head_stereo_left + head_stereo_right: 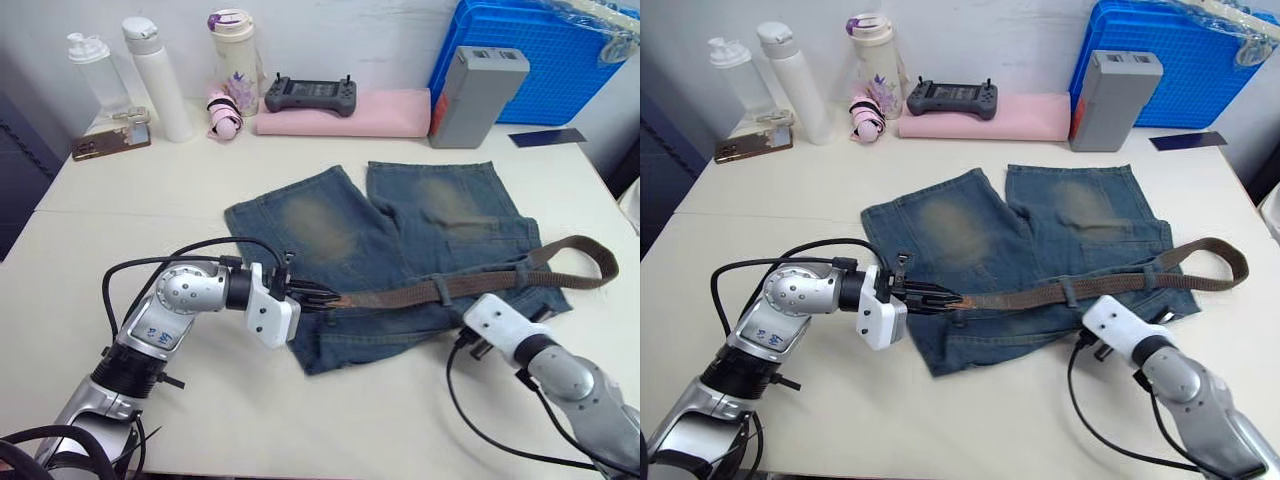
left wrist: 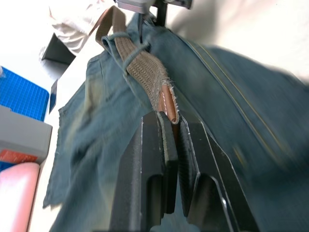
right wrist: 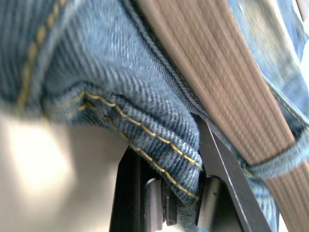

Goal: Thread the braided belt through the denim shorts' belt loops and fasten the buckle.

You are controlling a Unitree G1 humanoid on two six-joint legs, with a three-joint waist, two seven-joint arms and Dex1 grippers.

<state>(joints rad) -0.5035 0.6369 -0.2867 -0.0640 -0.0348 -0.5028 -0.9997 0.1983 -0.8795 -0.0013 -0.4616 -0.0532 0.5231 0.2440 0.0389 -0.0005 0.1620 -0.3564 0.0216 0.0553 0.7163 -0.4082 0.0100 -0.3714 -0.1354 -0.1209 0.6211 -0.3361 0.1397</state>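
Left hand (image 2: 171, 126): fingers pinched narrow on the leather-tipped end of the braided belt (image 1: 470, 283), raised well above the shorts' waistband at the robot's left side.

Right hand (image 3: 186, 186): fingers closed on a fold of the waistband hem of the denim shorts (image 1: 400, 240), yellow stitching visible between them; the belt runs just above that fold. In the head views this hand sits at the waist edge nearest the robot, right of centre.

Belt: runs along the waistband from the left hand across to the right, passes under at least one of the belt loops (image 1: 440, 291) near mid-waist, then curls into an open loop past the shorts' right edge onto the desk (image 1: 130, 220). Buckle can't be made out.

Shorts: flat on the desk, legs pointing away from the robot, waist toward it, pale worn patch on each leg.

Back of desk, well apart from the shorts:
- clear bottle (image 1: 96, 70), contents can't be told
- white bottle (image 1: 160, 78), closed
- tumbler with flower print (image 1: 235, 55), lid on
- small pink-and-black item (image 1: 222, 114) beside it
- phone (image 1: 110, 146) near the left edge
- pink rolled cloth (image 1: 345, 117) with a dark handheld controller (image 1: 309, 95) lying on top
- grey box (image 1: 477, 96) standing against a blue plastic crate (image 1: 540, 60); crate contents not visible
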